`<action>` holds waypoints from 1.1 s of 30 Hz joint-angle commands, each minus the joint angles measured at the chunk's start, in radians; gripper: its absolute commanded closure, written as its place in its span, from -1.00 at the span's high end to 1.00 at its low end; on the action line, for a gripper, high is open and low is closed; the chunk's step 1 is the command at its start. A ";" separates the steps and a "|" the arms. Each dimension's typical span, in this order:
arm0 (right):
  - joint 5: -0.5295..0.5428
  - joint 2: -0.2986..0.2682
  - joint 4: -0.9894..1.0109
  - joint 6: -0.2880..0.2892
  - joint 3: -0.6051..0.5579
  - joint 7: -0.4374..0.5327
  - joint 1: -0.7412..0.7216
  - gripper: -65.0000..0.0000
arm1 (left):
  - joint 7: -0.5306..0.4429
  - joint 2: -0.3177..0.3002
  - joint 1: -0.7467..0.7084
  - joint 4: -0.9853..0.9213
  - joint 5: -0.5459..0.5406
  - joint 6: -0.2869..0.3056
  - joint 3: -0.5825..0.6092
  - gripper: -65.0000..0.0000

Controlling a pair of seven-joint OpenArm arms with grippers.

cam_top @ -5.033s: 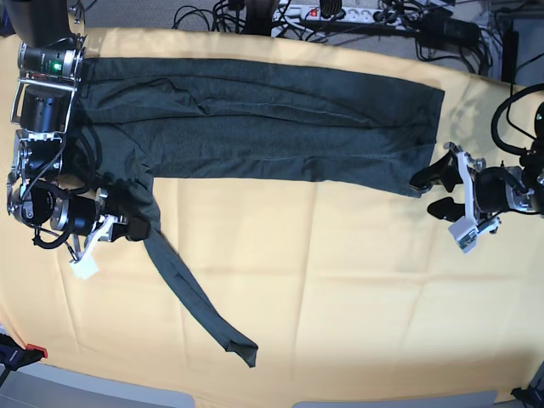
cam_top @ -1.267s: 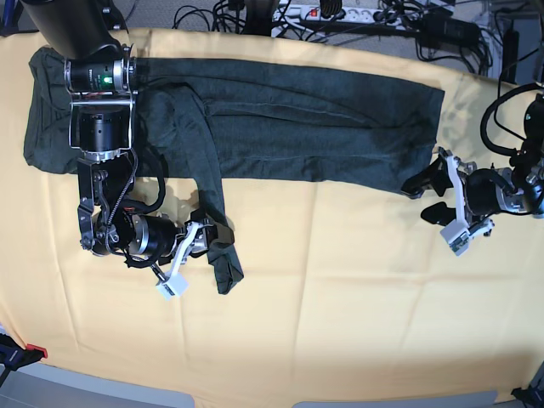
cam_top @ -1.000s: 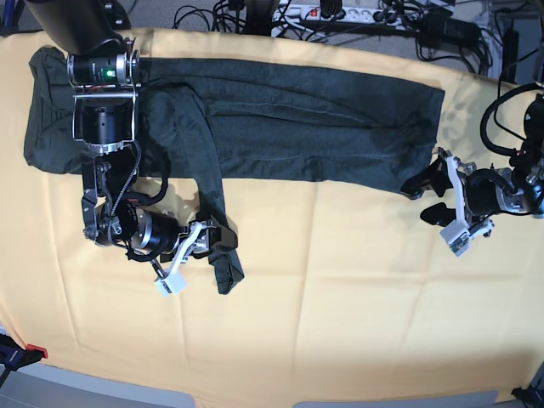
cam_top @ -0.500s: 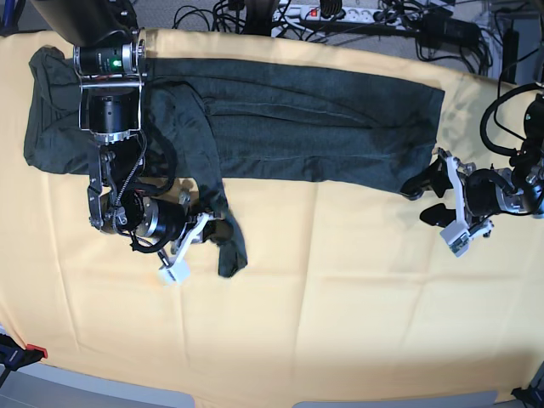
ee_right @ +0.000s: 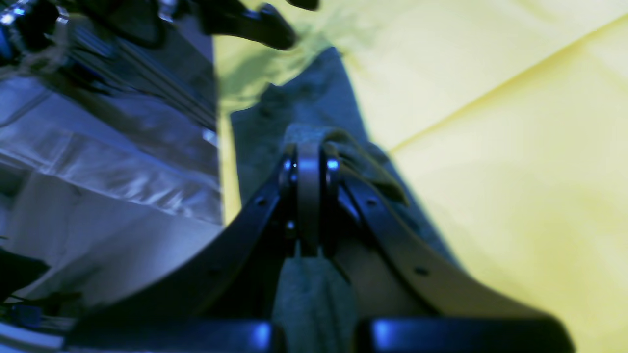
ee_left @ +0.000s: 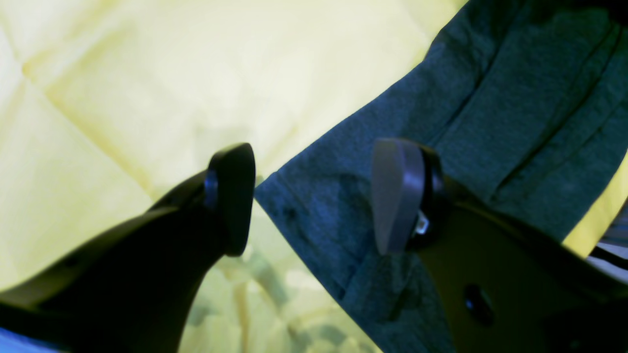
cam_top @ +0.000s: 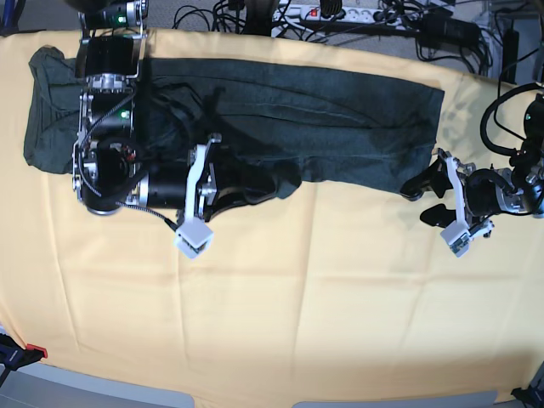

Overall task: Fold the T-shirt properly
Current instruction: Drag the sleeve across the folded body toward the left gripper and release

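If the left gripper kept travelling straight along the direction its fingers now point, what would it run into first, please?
Most likely the T-shirt: the open left gripper points at its near hem corner, which in the left wrist view already lies between the fingers. Height above the tablecloth is unclear, so it might skim over.

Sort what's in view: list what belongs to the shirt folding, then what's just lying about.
Belongs to the job:
T-shirt
right gripper, shut on a fold of the shirt
left gripper, open at the shirt's corner

Just lying about:
yellow tablecloth
cables and power strip behind the table
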State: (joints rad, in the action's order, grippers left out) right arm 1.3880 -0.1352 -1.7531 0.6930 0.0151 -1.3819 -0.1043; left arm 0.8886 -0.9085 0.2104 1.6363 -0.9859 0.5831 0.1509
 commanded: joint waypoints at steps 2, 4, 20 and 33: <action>0.076 -0.003 -0.048 0.005 0.003 0.013 0.017 -1.00 | -0.022 -0.019 0.018 0.011 -0.013 0.000 -0.016 0.19; 0.096 0.001 -0.071 0.005 0.002 0.007 0.046 -1.00 | -0.022 -0.019 0.017 0.011 -0.013 0.000 -0.016 0.19; -0.083 0.092 -0.080 0.005 -0.303 0.097 0.013 -1.00 | -0.022 -0.019 0.017 0.011 -0.013 0.000 -0.016 0.19; -0.481 0.191 -0.079 0.005 -0.468 0.313 0.004 -0.03 | -0.022 -0.019 0.017 0.011 0.018 -0.001 -0.016 0.19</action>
State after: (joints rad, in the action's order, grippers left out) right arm 0.8791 0.0479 -1.8130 0.6930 -0.4557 -1.0935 -0.0803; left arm 0.8890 -0.9081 0.2104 1.6363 -0.9550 0.5827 0.1509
